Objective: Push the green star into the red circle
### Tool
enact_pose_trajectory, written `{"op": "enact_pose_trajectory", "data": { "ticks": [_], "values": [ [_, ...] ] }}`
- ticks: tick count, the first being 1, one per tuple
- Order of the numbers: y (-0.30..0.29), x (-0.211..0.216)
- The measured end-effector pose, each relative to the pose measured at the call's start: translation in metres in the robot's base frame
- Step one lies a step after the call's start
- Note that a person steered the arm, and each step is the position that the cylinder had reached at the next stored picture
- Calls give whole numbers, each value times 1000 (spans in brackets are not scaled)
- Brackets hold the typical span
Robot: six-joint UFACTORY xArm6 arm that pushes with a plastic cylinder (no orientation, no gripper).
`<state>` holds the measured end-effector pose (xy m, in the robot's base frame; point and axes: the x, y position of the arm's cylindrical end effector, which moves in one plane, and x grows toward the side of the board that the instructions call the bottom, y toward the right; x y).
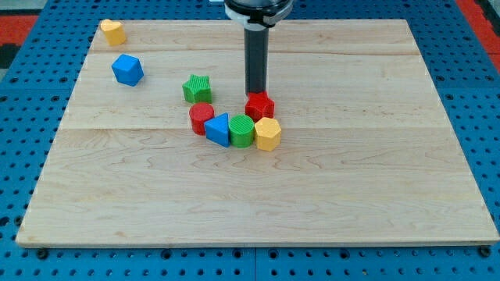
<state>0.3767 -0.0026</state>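
The green star (197, 88) lies on the wooden board, just above and slightly left of the red circle (201, 119); a narrow gap separates them. The red circle touches a blue triangle (219, 129) on its right. My tip (256, 94) stands at the top edge of a red block (260, 105), well to the right of the green star. The rod is dark and upright.
A green round block (241, 131) and a yellow block (268, 134) continue the cluster to the right of the blue triangle. A blue block (127, 69) and a yellow block (113, 32) sit at the view's upper left. The wooden board (351, 187) lies on a blue pegboard.
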Motion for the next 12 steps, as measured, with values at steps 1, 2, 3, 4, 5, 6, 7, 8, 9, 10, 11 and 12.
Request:
{"op": "enact_pose_trajectory", "data": {
  "ticks": [1, 2, 3, 4, 5, 6, 7, 8, 9, 10, 11, 12],
  "values": [
    [7, -27],
    [-33, -51],
    [-107, -41],
    [-113, -22],
    [-113, -10],
    [-133, 62],
    [-127, 66],
    [-110, 64],
    [-73, 63],
    [-58, 63],
    [-150, 63],
    [-151, 34]
  ]
}}
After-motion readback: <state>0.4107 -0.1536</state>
